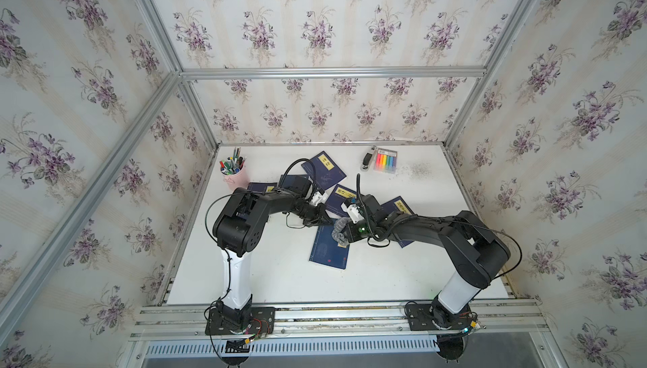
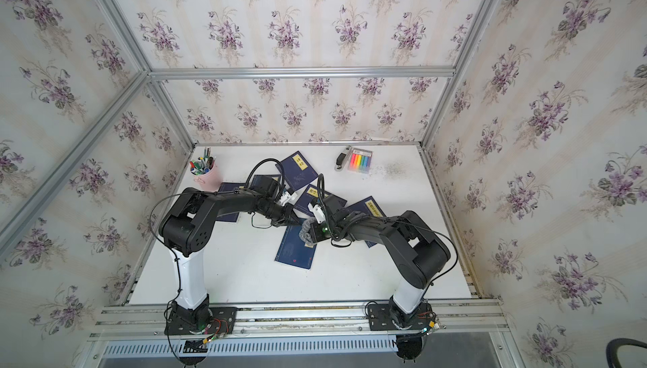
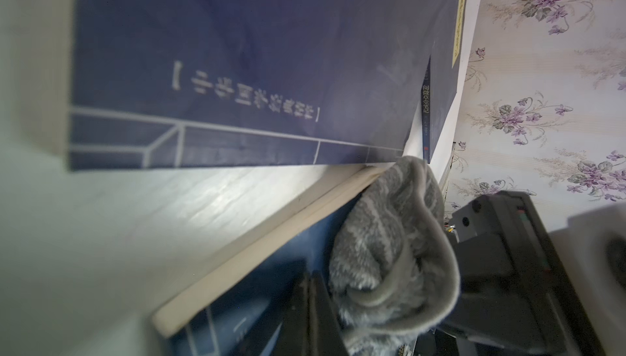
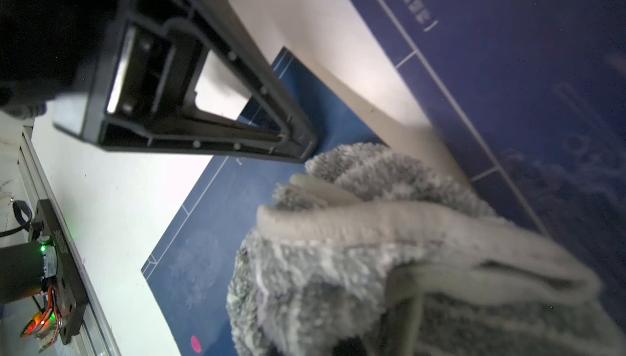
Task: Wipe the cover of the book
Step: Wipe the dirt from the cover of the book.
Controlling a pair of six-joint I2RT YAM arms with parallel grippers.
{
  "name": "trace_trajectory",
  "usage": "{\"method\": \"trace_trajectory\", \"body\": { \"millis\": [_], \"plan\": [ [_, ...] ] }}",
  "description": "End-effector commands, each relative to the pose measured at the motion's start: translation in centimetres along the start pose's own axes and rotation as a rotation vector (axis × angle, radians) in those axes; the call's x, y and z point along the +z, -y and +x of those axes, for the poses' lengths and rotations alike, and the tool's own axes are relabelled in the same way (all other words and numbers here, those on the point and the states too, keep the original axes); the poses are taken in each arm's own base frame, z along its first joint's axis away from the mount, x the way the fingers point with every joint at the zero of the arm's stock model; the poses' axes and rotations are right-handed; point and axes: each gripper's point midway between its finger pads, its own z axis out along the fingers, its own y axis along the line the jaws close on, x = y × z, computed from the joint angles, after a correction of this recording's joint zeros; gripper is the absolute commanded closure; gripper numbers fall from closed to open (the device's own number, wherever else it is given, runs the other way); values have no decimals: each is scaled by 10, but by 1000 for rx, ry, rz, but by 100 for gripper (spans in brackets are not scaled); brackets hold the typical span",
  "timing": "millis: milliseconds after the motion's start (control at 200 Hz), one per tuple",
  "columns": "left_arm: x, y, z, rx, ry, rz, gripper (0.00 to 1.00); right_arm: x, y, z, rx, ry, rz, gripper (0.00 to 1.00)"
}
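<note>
In both top views a dark blue book (image 1: 328, 251) is seen lying flat on the white table (image 1: 280, 278), a little below the middle of the frame, with its cover turned up. Its upper edge is pinned by the left gripper (image 1: 325, 220), whose jaws are pressed together with nothing between them. In the left wrist view the two black fingers (image 3: 306, 307) are shown side by side on the blue cover, near the book's pale page edge. A grey fluffy cloth (image 1: 340, 232) is bunched on the upper right part of the cover, just beside the left gripper's tip. The cloth is clamped by the right gripper (image 1: 350, 235), whose fingertips are hidden within the folds. In the right wrist view the lower right of the frame is filled by the cloth, which is laid against the cover. Further blue books (image 1: 325, 170) are scattered above the middle of the frame, some partly covered by the arms. A pink pen cup (image 1: 234, 173) is placed at the upper left of the table. A stapler (image 1: 367, 161) and a pack of coloured highlighters (image 1: 385, 160) are set just beside each other at the upper right.
</note>
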Motion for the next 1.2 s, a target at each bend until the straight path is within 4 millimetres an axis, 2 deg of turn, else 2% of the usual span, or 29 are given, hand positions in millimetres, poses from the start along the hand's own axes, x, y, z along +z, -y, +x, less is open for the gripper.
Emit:
{"method": "trace_trajectory", "body": {
  "millis": [0,195,260,345,410,470,639,714,789,854,954,1104,1194],
  "plan": [
    [-5,-74,11,-63,11,-368,100,1,-19,39,-43,-119,-57,100],
    [-4,-75,10,-64,10,-370,100,-4,-53,80,-82,-193,-131,100],
    [-4,-75,11,-65,8,-371,100,-6,-56,85,-81,-199,-137,100],
    [-4,-76,11,-67,6,-371,100,-7,-56,82,-93,-187,-133,100],
    [-4,-76,11,-65,8,-372,100,-4,-47,75,-96,-173,-87,100],
    [-4,-76,11,-65,8,-373,100,-1,-33,60,-74,-147,-58,100],
    [-4,-75,11,-64,9,-369,100,4,35,6,76,-39,87,100],
    [-4,-75,11,-64,9,-367,100,5,42,-12,91,-3,102,100],
    [-4,-74,11,-62,8,-367,100,5,35,-19,88,1,71,100],
    [-5,-74,10,-61,10,-369,100,6,27,-14,71,-18,53,100],
    [-5,-74,9,-58,12,-372,100,7,10,12,24,-82,38,100],
    [-5,-75,10,-59,7,-373,100,5,-34,56,-45,-160,-39,100],
    [-4,-74,10,-60,6,-371,100,3,-53,67,-70,-170,-78,100]
  ]
}}
